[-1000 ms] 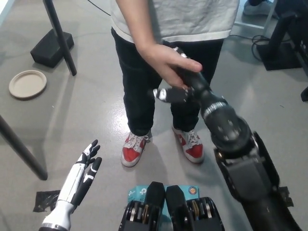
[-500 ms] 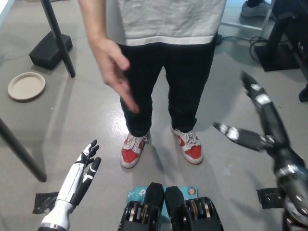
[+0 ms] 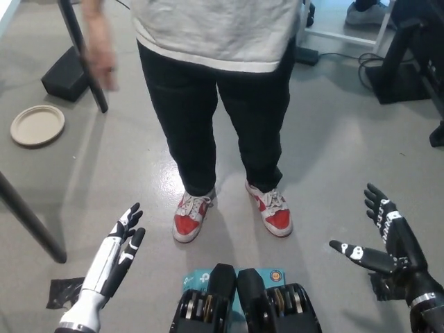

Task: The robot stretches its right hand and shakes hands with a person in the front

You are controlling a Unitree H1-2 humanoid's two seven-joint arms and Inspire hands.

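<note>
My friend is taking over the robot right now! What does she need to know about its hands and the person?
Right hand: open, empty, low at the robot's right side, touching nobody.
Left hand: open, empty, resting low at the left.
Person: stands right in front, red and white shoes on the floor; the person's hand is blurred, out at the side, far from the right hand.
Done: nothing in this view shows a finished shake; no hands are joined.
Left: if a shake is still wanted, stretch the right hand forward toward the person.

Right robot hand (image 3: 385,243) low, open, empty; left robot hand (image 3: 119,250) open, resting.
</note>
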